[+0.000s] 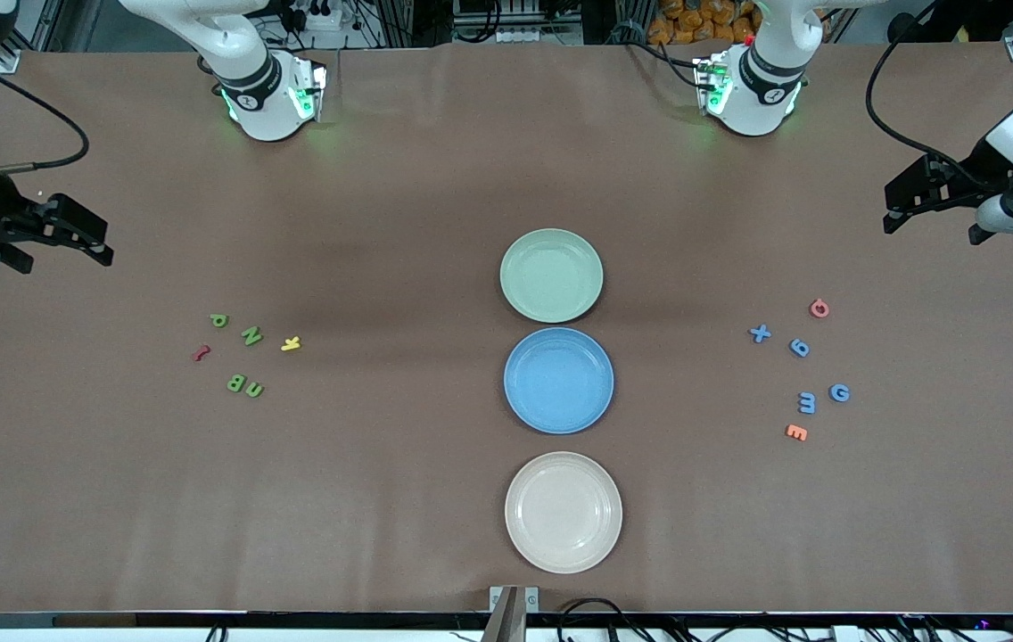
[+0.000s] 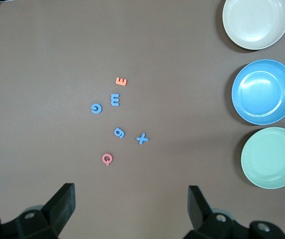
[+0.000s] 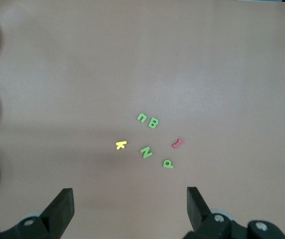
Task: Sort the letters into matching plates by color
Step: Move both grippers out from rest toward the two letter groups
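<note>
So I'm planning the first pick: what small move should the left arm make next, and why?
Probably lower the open left gripper toward the blue X. All three plates are empty, and the four blue letters lie at its end, with the blue plate mid-table. The open right gripper waits over the green letters' end.

Foam letters read N (image 1: pixel 251 335), B (image 1: pixel 236 383), X (image 1: pixel 760 333), G (image 1: pixel 839 392).

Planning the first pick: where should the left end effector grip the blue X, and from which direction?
Come straight down on the blue X; it lies flat on the table, apart from the blue g. Close the fingers across its centre crossing, set into the notches between the arms. The left end effector is open and off toward the table's end.
</note>
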`<action>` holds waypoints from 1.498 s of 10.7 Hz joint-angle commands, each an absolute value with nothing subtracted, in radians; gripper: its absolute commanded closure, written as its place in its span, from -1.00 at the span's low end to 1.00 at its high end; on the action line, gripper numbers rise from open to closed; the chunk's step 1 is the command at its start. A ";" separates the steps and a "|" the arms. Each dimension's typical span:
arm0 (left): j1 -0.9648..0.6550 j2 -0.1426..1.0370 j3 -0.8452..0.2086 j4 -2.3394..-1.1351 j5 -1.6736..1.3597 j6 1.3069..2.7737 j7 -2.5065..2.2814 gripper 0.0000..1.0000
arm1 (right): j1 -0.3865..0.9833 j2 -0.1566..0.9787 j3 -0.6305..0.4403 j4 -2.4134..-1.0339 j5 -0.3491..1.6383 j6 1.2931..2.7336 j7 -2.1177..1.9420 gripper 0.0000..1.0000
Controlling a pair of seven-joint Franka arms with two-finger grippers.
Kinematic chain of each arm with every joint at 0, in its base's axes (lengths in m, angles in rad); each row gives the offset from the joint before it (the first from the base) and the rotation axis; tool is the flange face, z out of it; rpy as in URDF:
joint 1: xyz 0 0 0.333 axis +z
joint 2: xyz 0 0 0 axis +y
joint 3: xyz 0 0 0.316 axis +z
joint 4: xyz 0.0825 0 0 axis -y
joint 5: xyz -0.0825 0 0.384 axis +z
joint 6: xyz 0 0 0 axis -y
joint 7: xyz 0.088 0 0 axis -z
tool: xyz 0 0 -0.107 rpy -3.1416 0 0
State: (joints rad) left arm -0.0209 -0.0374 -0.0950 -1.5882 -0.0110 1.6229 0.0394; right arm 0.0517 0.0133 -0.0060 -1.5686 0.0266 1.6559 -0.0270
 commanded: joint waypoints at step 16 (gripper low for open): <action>0.074 0.137 -0.092 -1.869 -0.034 1.978 -0.169 -1.00 | 0.023 -0.026 -0.009 -2.173 0.026 2.104 -0.008 -1.00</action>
State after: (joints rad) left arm 0.0765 0.1906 -0.0858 -1.7285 -0.0222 1.8527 -0.0165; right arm 0.0452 0.0141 -0.0098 -2.0468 0.0252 2.0045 -0.0191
